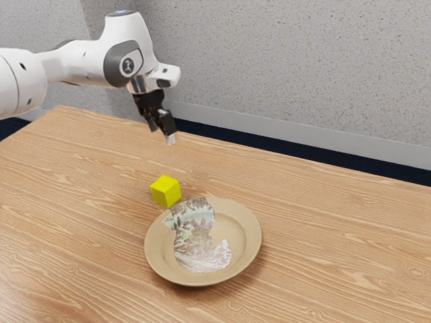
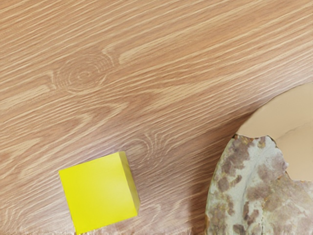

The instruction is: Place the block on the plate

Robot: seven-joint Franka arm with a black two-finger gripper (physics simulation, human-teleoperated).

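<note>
A bright yellow cube-shaped block (image 1: 166, 192) is seen resting flat on the light-brown wood-grain desk (image 1: 323, 269), off the round tan plate (image 1: 253, 242). It is set near the plate's rim, on the side toward the desk corner shown at the exterior view's upper left. In the wrist view the block and the rim are seen apart, with bare wood grain between them.

The plate is laid upright on the desk, its shallow bowl facing up. Its surface is partly covered by an irregular, mottled grey, white and brown patch (image 1: 195, 235), which is carried out to the rim on the side nearest the block.

The black two-finger end effector (image 1: 162, 136) is held above the desk, well clear of the block, between it and the long desk edge by the wall. Its fingers are spread wide, and nothing is gripped. It is carried by a white arm (image 1: 87, 60) with grey joint covers, reached in from the exterior view's left.

Behind the desk, a speckled grey wall (image 1: 289, 60) is edged below by a plain, lighter grey skirting (image 1: 269, 123).
</note>
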